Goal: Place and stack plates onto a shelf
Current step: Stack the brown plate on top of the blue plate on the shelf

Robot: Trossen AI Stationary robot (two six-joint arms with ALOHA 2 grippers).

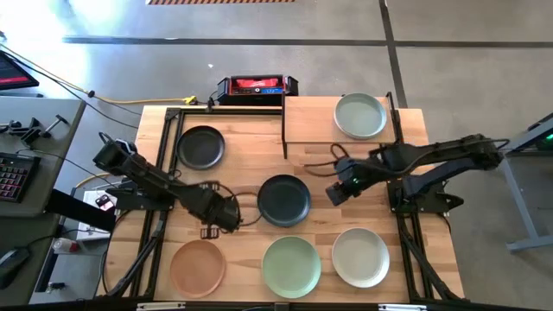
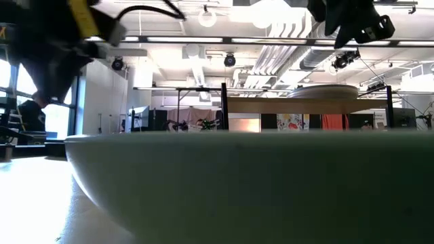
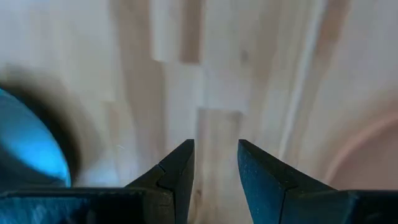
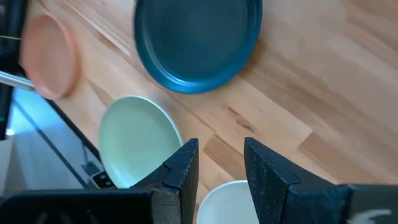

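Observation:
Six plates show in the high view. A pale plate (image 1: 360, 116) rests on the light-wood shelf (image 1: 311, 121) at the table's far right. Two black plates (image 1: 200, 147) (image 1: 283, 199) lie flat on the tabletop. Along the near edge lie a peach plate (image 1: 198, 266), a pale green plate (image 1: 292, 265) and a cream plate (image 1: 360, 257). My left gripper (image 1: 226, 216) (image 3: 216, 149) hovers open over bare wood, left of the middle black plate. My right gripper (image 1: 337, 190) (image 4: 221, 146) hangs open to that plate's right, above the table. Neither gripper holds anything.
A red and black box (image 1: 257, 86) sits past the table's far edge. Black frame rails (image 1: 164, 147) run along the table's left and right sides. In the low view the pale green plate (image 2: 237, 183) fills the foreground. Bare shelf board lies left of the pale plate.

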